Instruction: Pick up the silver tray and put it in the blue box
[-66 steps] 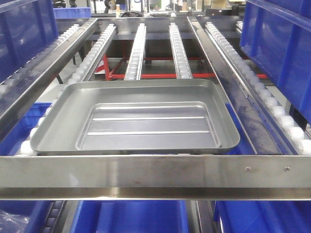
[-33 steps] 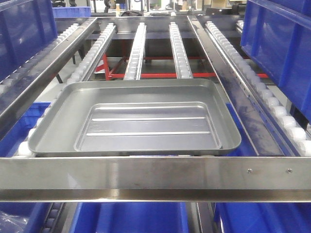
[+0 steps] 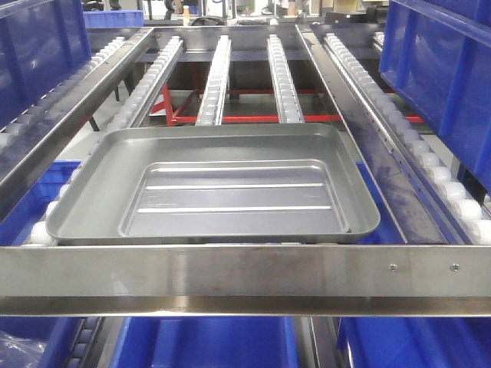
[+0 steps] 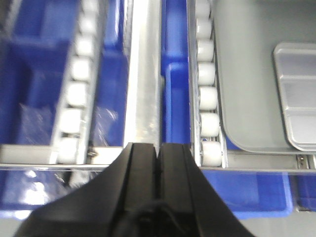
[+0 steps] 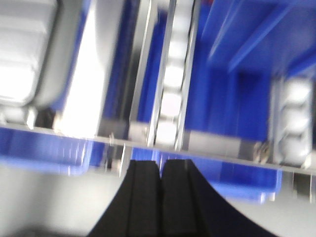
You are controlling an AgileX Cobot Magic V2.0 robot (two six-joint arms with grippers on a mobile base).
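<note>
The silver tray (image 3: 215,188) lies at the front edge of the roller surface (image 3: 284,77), its near rim just behind the steel front bar (image 3: 245,276). Its long axis runs side to side along that edge, and the two ridges in its base follow the same line.

In the left wrist view, the left fingers (image 4: 143,163) are off the tray's left end. The tray (image 4: 247,74) is to their right, past a row of white rollers (image 4: 207,98). In the blurred right wrist view, the right fingers (image 5: 145,192) are off its other end, with the tray (image 5: 29,49) up and to their left. The tray thus lies between the two arms. The left arm looks slightly nearer, though the blur makes that uncertain.

Both pairs of fingers are clenched, pad against pad, holding nothing and touching nothing. They would likely have to spread before taking a rim.

A blue box (image 3: 215,341) shows below the front edge.
</note>
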